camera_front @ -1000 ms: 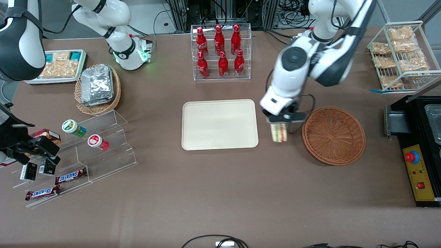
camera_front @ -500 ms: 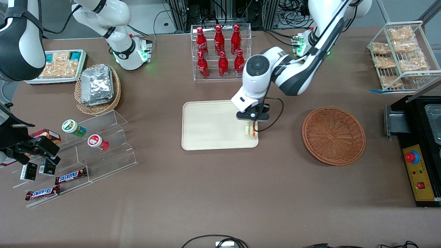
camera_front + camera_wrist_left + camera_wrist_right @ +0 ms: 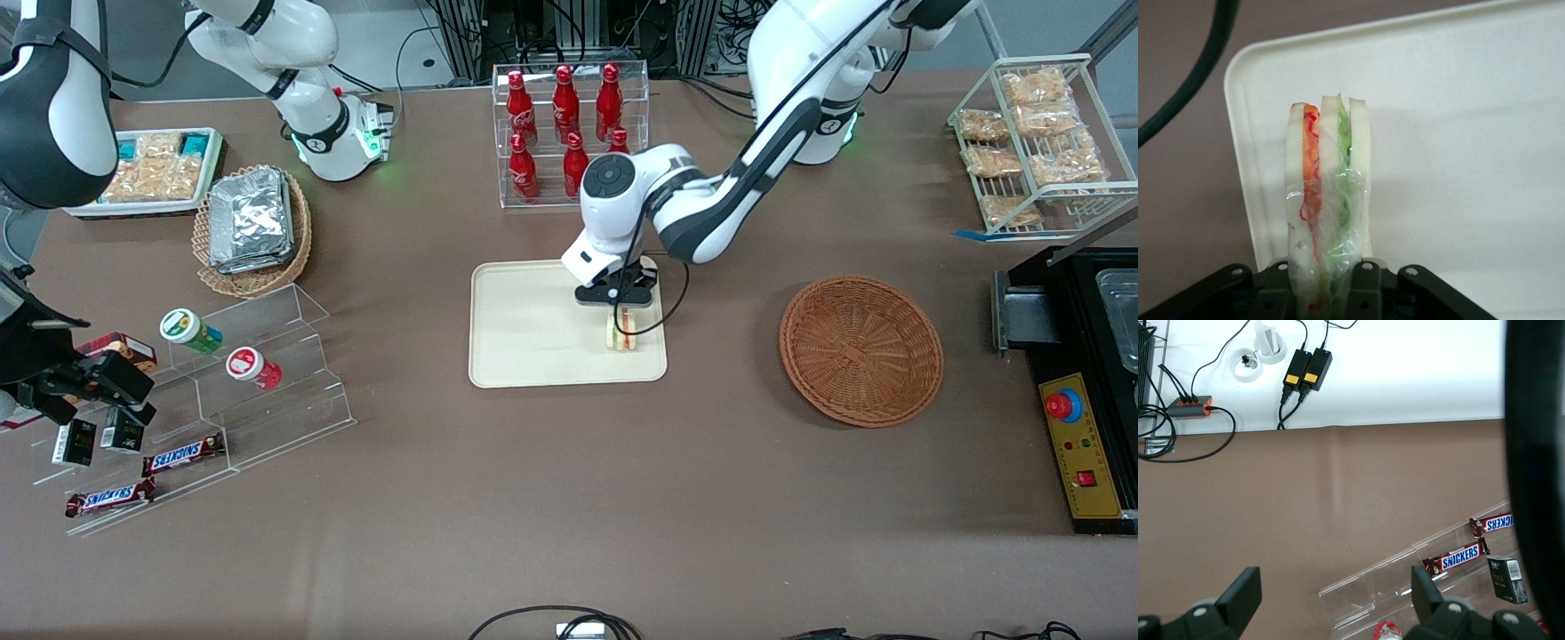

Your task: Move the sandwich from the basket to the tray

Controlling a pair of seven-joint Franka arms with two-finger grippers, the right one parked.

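The sandwich [image 3: 622, 331] [image 3: 1328, 200], a plastic-wrapped wedge of pale bread with orange, red and green filling, hangs over the cream tray [image 3: 533, 329] [image 3: 1458, 133], near the tray corner closest to the basket. My left gripper [image 3: 621, 307] [image 3: 1326, 293] is shut on the sandwich, its black fingers pressing the bread from both sides. The reddish-brown wicker basket [image 3: 861, 348] sits on the table toward the working arm's end, with nothing in it.
A clear rack of red bottles [image 3: 569, 133] stands farther from the front camera than the tray, close to my arm. A tan basket of foil packets [image 3: 252, 227] and acrylic steps with snacks [image 3: 222, 373] lie toward the parked arm's end. A black machine [image 3: 1085, 382] is at the working arm's end.
My gripper carried the sandwich from beside the basket to above the tray, moving toward the parked arm's end and lowering close to the tray surface.
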